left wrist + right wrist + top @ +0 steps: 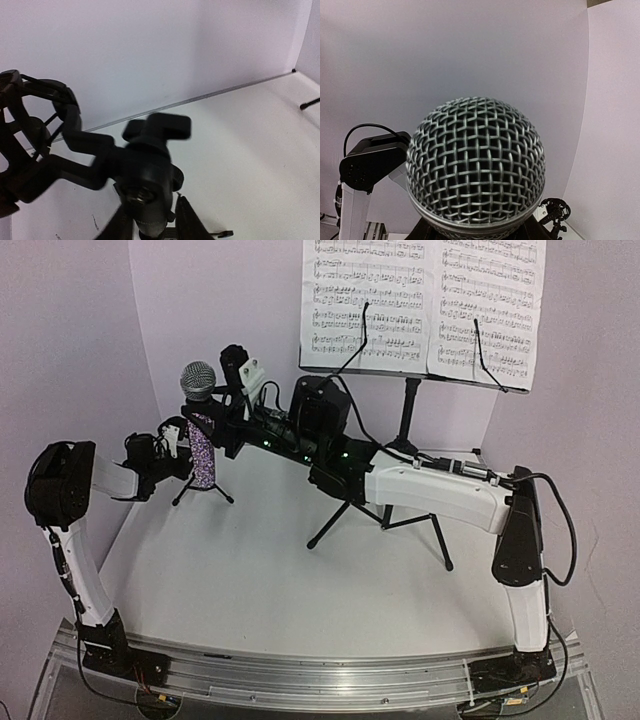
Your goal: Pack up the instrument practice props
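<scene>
Microphone (203,448), a glittery purple-silver barrel under a round grey wire-mesh head (476,162), is held upright in the air above the far left part of the smooth white surface (260,580), grasped by the right fingers (228,418). The left fingers (189,222) flank the stem of the matte black tripod stand (150,170); I cannot tell whether they grip it. Pale lilac walls (90,330) stand behind.

a robot lab cell: plain pale walls (220,300) box in a white table (280,580), two robot arms (440,495) bolted to an aluminium rail (320,680) at 6 o'clock.
</scene>
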